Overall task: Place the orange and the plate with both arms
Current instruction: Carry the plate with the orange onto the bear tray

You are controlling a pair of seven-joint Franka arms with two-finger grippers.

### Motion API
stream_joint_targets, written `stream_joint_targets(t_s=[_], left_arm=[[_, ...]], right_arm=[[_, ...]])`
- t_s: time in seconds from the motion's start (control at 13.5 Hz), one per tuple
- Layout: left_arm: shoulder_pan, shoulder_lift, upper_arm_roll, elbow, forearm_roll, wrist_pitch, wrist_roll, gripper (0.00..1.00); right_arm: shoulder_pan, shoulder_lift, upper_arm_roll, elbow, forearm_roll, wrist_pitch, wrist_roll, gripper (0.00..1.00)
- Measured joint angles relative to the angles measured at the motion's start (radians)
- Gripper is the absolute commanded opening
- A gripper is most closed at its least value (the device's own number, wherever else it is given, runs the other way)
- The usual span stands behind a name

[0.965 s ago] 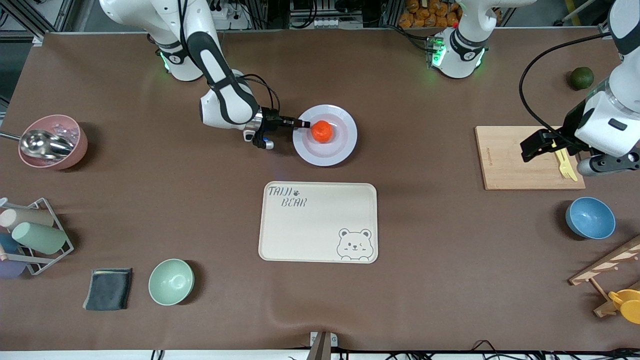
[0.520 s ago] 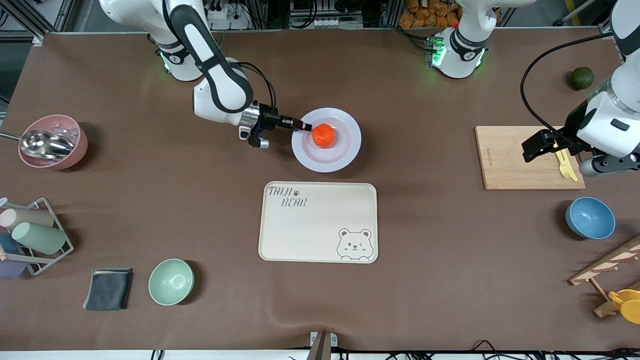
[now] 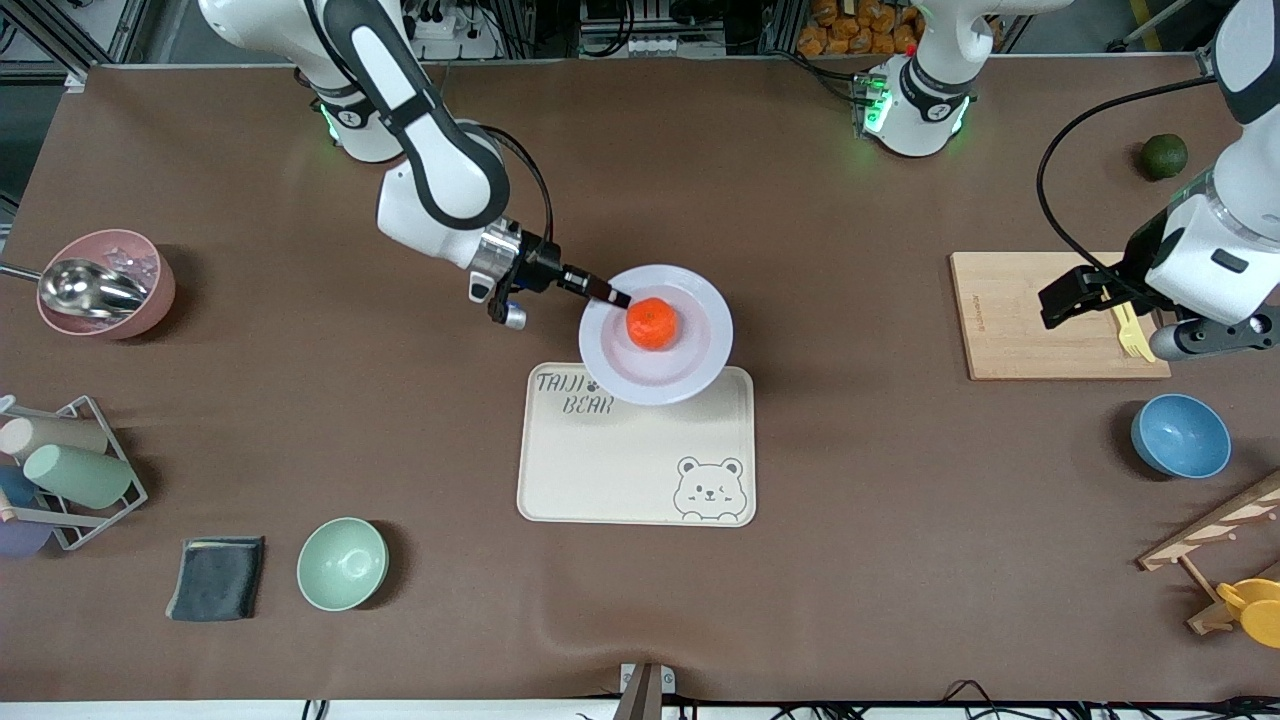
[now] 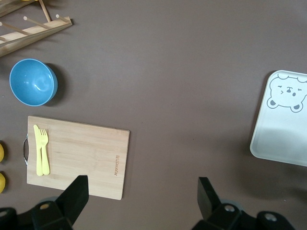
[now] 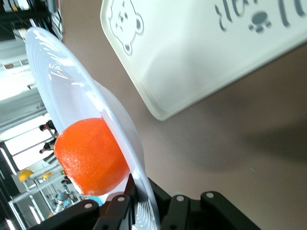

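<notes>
The pale lavender-white plate is held in the air, partly over the cream bear-printed tray's edge that is farthest from the front camera. The orange sits on the plate. My right gripper is shut on the plate's rim at the side toward the right arm's end. In the right wrist view the plate and the orange take up the left part of the frame, with the tray at the upper right. My left gripper is open and empty over the wooden cutting board, waiting.
A yellow fork lies on the board. A blue bowl, a dark green fruit, a wooden rack, a pink bowl with a scoop, a cup rack, a green bowl and a dark cloth stand round the edges.
My right gripper has carried the plate with the orange toward the front camera, from the bare table to over the tray's edge. The left arm has barely moved.
</notes>
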Motion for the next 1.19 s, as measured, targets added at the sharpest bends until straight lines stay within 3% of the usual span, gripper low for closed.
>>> stream_joint_targets(t_s=[0.59,1.19], left_arm=[[0.005,0.000,0.002,0.000,0.000,0.000,0.000,1.00],[0.028,0.000,0.010,0.001,0.000,0.000,0.000,1.00]], right_arm=[[-0.059,0.289,-0.002,0.305,-0.015,-0.003,0.124,0.00],[-0.051,0.404,0.002,0.351,-0.057,-0.003,0.103,0.00]])
